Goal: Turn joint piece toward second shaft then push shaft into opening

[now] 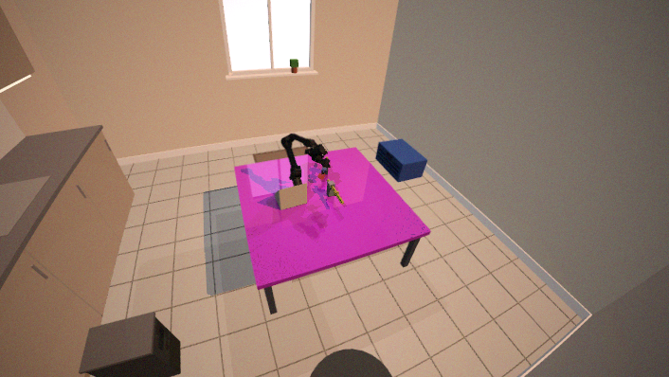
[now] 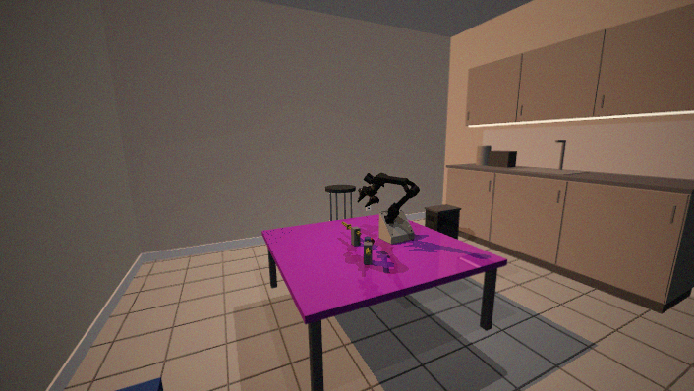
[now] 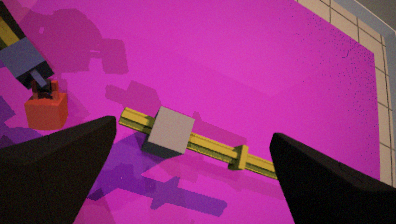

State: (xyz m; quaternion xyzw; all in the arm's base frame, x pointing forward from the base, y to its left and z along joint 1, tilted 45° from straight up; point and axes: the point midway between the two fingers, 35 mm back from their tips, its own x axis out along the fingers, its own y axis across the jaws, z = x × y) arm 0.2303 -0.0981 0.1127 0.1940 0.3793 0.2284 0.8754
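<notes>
The orange joint piece (image 1: 321,176) (image 3: 46,114) hangs on dark hinges at the end of a blue-grey part (image 3: 24,57), at the left of the wrist view. A yellow bar (image 3: 7,32) shows behind that part. The fixed block (image 2: 368,256) stands upright. The second, yellow shaft (image 1: 338,195) (image 2: 346,225) (image 3: 212,147) runs through its grey block (image 1: 331,188) (image 2: 355,237) (image 3: 173,129) and carries a collar. Its near end is apart from the joint piece. Where the opening points is unclear. My gripper (image 1: 327,163) (image 2: 364,202) (image 3: 195,132) is open and empty, above the blocks.
The arm's beige base block (image 1: 293,196) (image 2: 396,233) stands on the magenta table (image 1: 332,251) (image 2: 315,295). A stool (image 2: 340,189), a blue box (image 1: 402,160) and kitchen cabinets (image 2: 531,201) stand off the table.
</notes>
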